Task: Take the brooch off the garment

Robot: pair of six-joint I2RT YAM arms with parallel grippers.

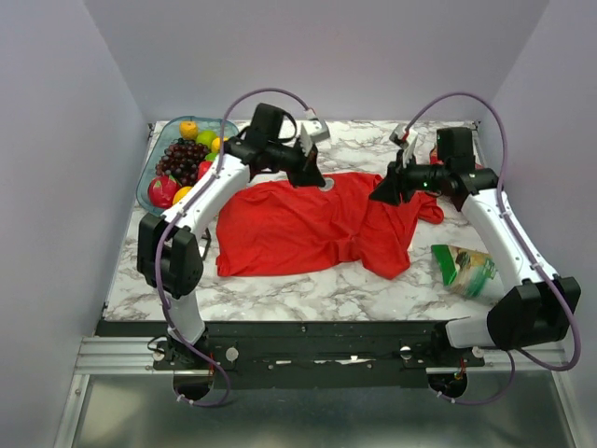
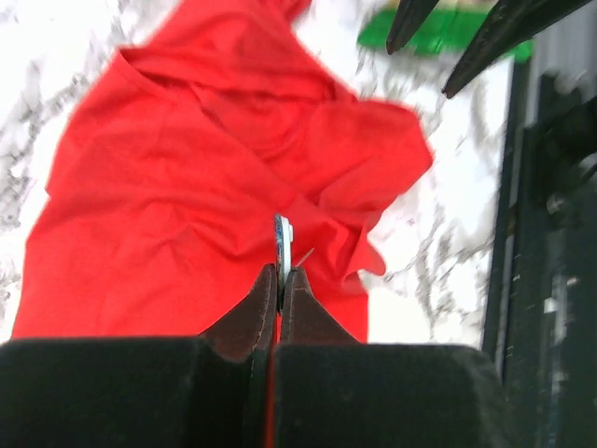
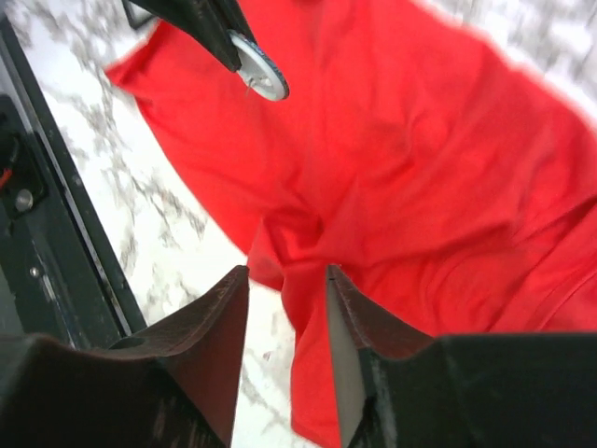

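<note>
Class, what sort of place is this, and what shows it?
Likely a robot test booth: plain walls enclose a marble-patterned table, two arms bolted to its edge, props like a fruit bowl.

The marble table bears the garment; a fruit bowl far left; a green bag right.

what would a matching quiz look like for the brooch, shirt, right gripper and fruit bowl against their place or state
Things:
1 brooch
2 shirt
3 right gripper
4 fruit bowl

Place or state:
a open
b far left corner of the table
c pinched in the left gripper
d spread out mid-table

Pairs: 1-c, 2-d, 3-a, 4-b
</note>
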